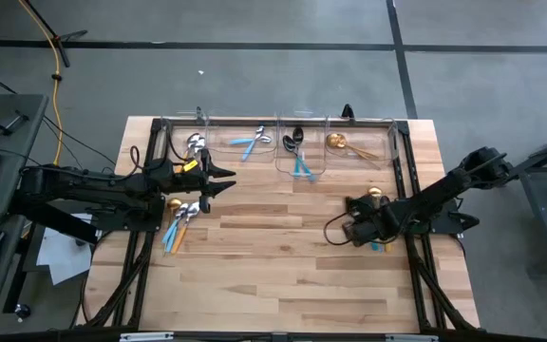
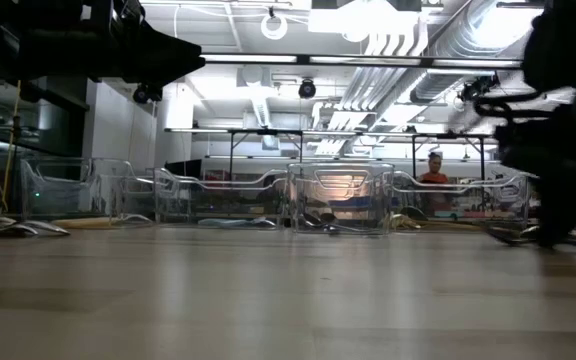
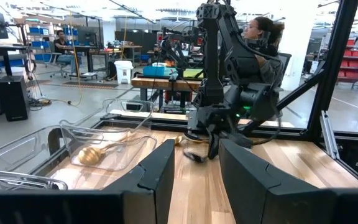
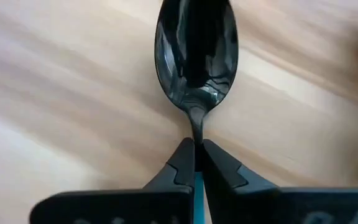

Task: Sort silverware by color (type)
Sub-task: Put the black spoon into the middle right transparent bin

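My right gripper (image 4: 197,144) is shut on a black spoon (image 4: 196,53) with a blue handle. It stands low over the right part of the table (image 1: 283,275), where its cable (image 1: 330,228) shows as a dark loop. My left gripper (image 3: 196,152) hovers open at the table's left, pointing level, with nothing between its fingers. Loose silverware with orange and light-blue handles (image 1: 180,220) lies flat on the wood below the left arm. A gold piece (image 1: 375,193) lies beside the right gripper. My right gripper pinches the spoon's thin neck (image 4: 197,132), just behind the bowl, between its two fingertips. The fingers slant steeply down and lie along the spoon. The bowl sticks out ahead of them and the blue handle (image 4: 198,193) runs back between them. Whether the bowl touches the wood, I cannot tell.
Several clear bins stand in a row along the far edge. They hold silver-headed pieces (image 1: 195,144), light-blue-handled pieces (image 1: 253,141), black pieces (image 1: 297,152) and gold pieces (image 1: 348,144). An orange-handled piece (image 1: 380,247) lies under the right arm. People show in the room beyond the table.
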{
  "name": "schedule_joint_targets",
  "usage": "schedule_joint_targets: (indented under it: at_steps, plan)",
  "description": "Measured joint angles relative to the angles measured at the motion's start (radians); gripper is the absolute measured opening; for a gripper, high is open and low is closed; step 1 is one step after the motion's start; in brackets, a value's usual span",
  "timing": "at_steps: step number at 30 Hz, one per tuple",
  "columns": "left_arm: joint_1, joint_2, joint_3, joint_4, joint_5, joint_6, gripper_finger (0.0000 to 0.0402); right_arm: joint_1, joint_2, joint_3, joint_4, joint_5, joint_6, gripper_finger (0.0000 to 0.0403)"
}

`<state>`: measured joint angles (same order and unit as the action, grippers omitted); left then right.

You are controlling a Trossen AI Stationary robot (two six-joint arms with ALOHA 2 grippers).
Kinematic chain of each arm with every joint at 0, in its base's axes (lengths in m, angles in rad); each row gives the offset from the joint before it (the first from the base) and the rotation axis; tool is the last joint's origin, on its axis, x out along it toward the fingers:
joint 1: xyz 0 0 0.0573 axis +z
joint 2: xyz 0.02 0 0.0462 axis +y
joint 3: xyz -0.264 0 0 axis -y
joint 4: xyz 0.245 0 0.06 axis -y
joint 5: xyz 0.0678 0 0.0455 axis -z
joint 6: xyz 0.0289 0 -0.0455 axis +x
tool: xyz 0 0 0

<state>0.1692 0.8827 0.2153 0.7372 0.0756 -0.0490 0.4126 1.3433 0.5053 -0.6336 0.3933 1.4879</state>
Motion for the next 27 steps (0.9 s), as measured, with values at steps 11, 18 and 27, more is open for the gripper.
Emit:
schedule_joint_targets:
  at_steps: [11,18,27]
  plan:
    - [0.000,0.000,0.000,0.005,0.000,0.000,0.0117,-0.039,0.001,0.002,0.681,0.174,-0.537,0.0001]
    - [0.000,0.000,0.000,0.024,0.000,-0.020,0.0117,-0.139,0.000,0.002,1.071,0.270,-0.955,0.0001]
    - [0.000,0.047,0.000,0.129,0.000,-0.055,0.0117,-0.326,-0.001,0.003,1.514,-0.023,-1.301,0.0000]
